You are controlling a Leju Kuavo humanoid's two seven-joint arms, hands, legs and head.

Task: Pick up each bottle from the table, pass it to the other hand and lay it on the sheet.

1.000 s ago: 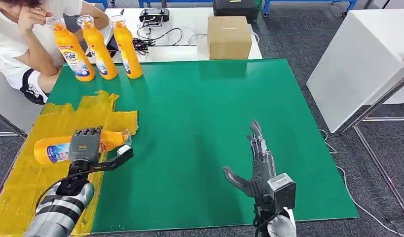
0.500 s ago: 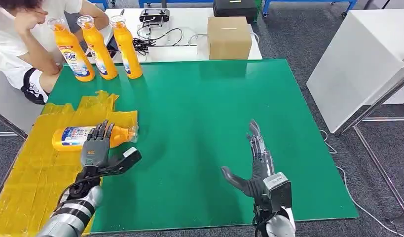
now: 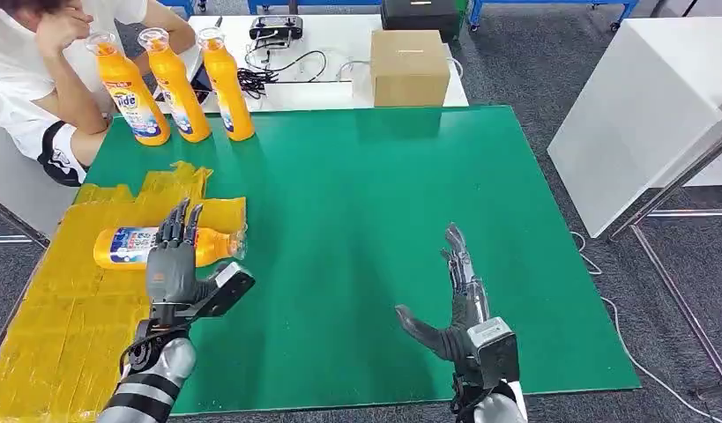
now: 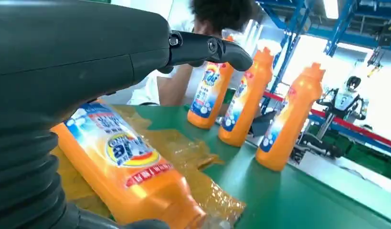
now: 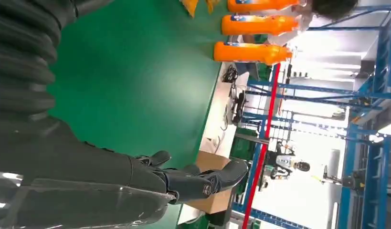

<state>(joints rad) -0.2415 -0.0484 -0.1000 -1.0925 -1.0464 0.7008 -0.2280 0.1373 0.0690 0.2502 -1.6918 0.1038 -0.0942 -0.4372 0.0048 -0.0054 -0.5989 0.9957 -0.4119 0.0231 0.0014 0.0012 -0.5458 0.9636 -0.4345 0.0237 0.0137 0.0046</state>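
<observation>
Now, with one bottle [image 3: 159,246] lying on the yellow sheet [image 3: 66,300], the left hand [image 3: 174,256] is hovering spread and empty above it, so lifting straight clear should avoid rolling it.

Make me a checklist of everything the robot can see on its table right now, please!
Surface: green table top, with a crinkled yellow sheet on its left side.
Job's things: one orange bottle lies on the sheet; three standing bottles wait at the far left corner.
Clutter: cardboard box and a black device on the white table behind.
Hands: left hand is open above the lying bottle; right hand is open over the green top.
Cables: black cables on the white table; another cable on the floor.
Surroundings: a seated person, a white cabinet, grey floor.
</observation>
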